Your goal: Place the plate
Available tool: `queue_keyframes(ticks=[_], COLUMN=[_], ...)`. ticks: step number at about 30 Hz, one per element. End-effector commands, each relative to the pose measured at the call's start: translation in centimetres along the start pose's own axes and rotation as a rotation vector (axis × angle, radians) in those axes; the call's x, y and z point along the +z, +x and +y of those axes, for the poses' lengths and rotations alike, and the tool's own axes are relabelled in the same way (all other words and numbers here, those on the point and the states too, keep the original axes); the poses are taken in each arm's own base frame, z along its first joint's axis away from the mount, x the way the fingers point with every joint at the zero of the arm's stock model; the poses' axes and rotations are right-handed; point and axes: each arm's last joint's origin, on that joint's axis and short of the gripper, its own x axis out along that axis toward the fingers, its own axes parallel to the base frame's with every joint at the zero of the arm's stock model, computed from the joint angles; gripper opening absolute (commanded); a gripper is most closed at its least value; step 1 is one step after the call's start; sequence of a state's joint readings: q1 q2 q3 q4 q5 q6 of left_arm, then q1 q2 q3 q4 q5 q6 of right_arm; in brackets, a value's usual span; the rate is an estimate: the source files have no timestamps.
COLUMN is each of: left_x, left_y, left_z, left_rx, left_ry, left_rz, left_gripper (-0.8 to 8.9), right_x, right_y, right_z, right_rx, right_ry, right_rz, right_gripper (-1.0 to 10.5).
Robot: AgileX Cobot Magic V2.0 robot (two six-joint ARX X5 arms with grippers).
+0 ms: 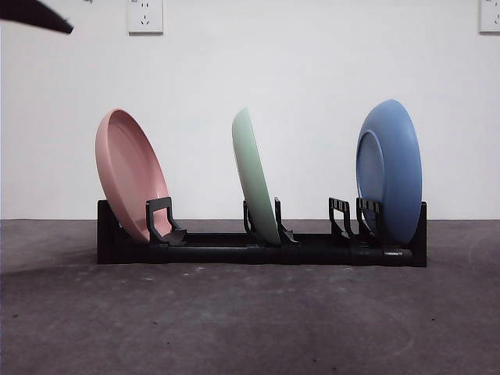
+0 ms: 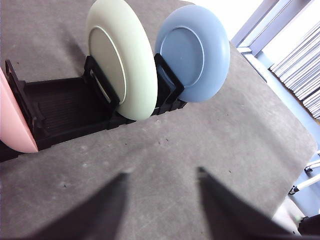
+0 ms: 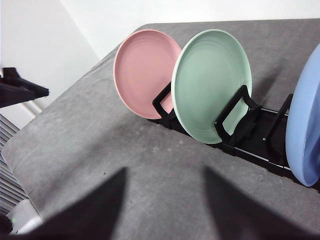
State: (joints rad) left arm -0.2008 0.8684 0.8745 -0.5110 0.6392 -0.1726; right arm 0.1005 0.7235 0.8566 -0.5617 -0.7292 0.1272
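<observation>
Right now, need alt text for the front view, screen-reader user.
Three plates stand on edge in a black rack on a dark grey table: a pink plate at the left end, a green plate in the middle, a blue plate at the right end. White wall behind; a black arm tip shows at the top left corner.

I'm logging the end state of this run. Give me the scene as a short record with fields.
rack: black dish rack on the grey table
pink plate: standing in one end slot, leaning
green plate: middle slot, leaning
blue plate: other end slot, nearly upright
left gripper: open, holds nothing, away from the rack
right gripper: open, holds nothing
</observation>
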Motion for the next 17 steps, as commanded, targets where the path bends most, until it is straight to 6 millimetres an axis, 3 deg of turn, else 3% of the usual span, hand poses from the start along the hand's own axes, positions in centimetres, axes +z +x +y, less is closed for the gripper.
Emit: queue_keyframes(ticks=[1,4,11,17], left_x=[0.5,0.5,0.5,0.5], left_y=[-0.1,-0.1,-0.2,-1.0], left_z=[-0.3,-0.3,-0.3,-1.0], left_rx=[-0.013,-0.013,-0.014,-0.020], left_ry=[0.030,0.030,0.008,0.002], left_rz=[-0.015,-0.015,-0.015,-0.045], left_gripper=[4.62,5.07,5.03,5.00], right_x=[0.5,0.5,0.7,2.2], right_y=[0.0,0.0,0.2,2.1], right_z=[0.1,0.1,0.2,-1.3], right_rx=[-0.011,-0.025,-0.011,-0.034], right_ry=[-0.023,-0.023,0.002,0.105], right_rz=[-0.013,-0.015,-0.028,-0.021], right_gripper=[4.7,5.4,5.5,5.5])
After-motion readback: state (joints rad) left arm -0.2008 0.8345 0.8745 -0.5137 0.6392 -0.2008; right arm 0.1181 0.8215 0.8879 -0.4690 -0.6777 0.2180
